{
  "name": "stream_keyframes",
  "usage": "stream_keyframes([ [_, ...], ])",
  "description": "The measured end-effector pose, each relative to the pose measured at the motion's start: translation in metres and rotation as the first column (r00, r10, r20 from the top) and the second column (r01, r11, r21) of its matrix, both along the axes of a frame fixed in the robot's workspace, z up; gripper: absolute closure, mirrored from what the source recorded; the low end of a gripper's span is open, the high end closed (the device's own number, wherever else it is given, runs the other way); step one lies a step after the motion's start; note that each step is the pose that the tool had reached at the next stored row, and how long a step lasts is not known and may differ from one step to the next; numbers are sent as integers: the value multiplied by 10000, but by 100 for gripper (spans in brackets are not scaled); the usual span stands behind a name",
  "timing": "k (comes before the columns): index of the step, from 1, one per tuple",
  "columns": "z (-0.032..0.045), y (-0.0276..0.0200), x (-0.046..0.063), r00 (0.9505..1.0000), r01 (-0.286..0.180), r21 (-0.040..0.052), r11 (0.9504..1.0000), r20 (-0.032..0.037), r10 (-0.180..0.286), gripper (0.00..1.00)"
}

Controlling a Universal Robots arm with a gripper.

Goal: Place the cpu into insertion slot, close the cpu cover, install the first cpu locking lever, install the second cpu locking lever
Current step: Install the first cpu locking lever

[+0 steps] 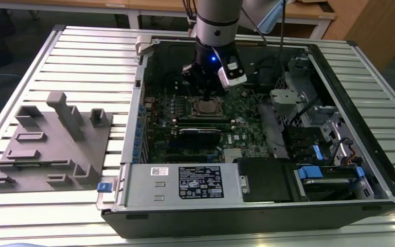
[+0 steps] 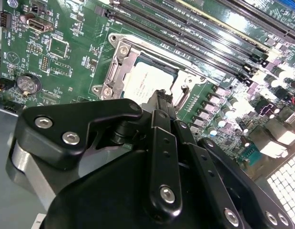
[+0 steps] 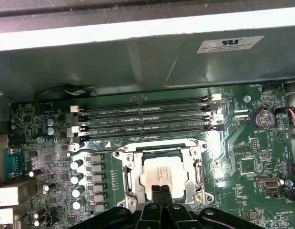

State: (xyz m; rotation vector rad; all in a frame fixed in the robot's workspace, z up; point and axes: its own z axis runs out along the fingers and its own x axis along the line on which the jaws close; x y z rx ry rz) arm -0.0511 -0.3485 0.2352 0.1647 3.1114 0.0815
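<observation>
The cpu (image 3: pixel 164 174), a silvery square chip, lies in the insertion slot (image 1: pixel 209 107) on the green motherboard (image 1: pixel 183 116). The cpu cover (image 3: pixel 130 177), a thin silver frame, lies flat around the chip, which shows through its window. In the second wrist view the cpu (image 2: pixel 143 78) and cpu cover (image 2: pixel 119 61) sit just beyond the fingers. My gripper (image 3: pixel 162 196) is shut, its two black fingertips (image 2: pixel 159 99) pressed together at the socket's edge and touching the chip's rim. In the exterior view the gripper (image 1: pixel 207 95) hangs straight over the socket. Nothing shows between the fingers.
Several long black memory slots (image 3: pixel 147 117) run beside the socket, with a row of capacitors (image 3: pixel 76 179) on another side. The open case's walls (image 1: pixel 141 67) surround the board. A power supply (image 1: pixel 183 182) sits at the near end. A grey fixture plate (image 1: pixel 47 149) lies on the table at the exterior view's left.
</observation>
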Motion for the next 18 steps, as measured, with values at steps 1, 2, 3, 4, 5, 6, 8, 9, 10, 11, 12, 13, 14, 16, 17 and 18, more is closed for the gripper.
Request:
stream_keyframes([
  [1, 0, 0, 0, 10000, 0, 1, 10000, 1, 0, 89],
  [2, 4, 0, 0, 10000, 0, -2, 10000, -1, 0, 89],
  [3, 6, 0, 0, 10000, 0, -2, 10000, -1, 0, 89],
  [4, 6, 0, 0, 10000, 0, -2, 10000, -1, 0, 89],
  [5, 6, 0, 0, 10000, 0, -2, 10000, -1, 0, 89],
  [6, 7, 0, -2, 10000, -1, -3, 10000, -2, 1, 89],
  [8, 7, 0, -5, 10000, -1, -3, 10000, -2, 1, 89],
  [9, 6, 0, -15, 10000, 0, -3, 10000, -2, 0, 89],
  [10, 6, 0, -37, 10000, -1, -3, 10000, -2, 1, 89],
  [11, 6, 0, -37, 10000, -1, -2, 10000, -1, 1, 89],
  [12, 6, 0, -37, 10000, 0, -2, 10000, -1, 0, 89],
  [13, 6, 0, -38, 10000, 0, -2, 10000, -1, 0, 89],
  [14, 6, 0, -38, 10000, 0, -2, 10000, -1, 0, 89],
  [16, 6, 0, -41, 10000, 1, -2, 10000, -2, -1, 89],
  [17, 6, 0, -44, 10000, 2, -2, 10000, -1, -2, 89],
  [18, 6, 0, -47, 10000, 1, -2, 10000, -1, -1, 89],
])
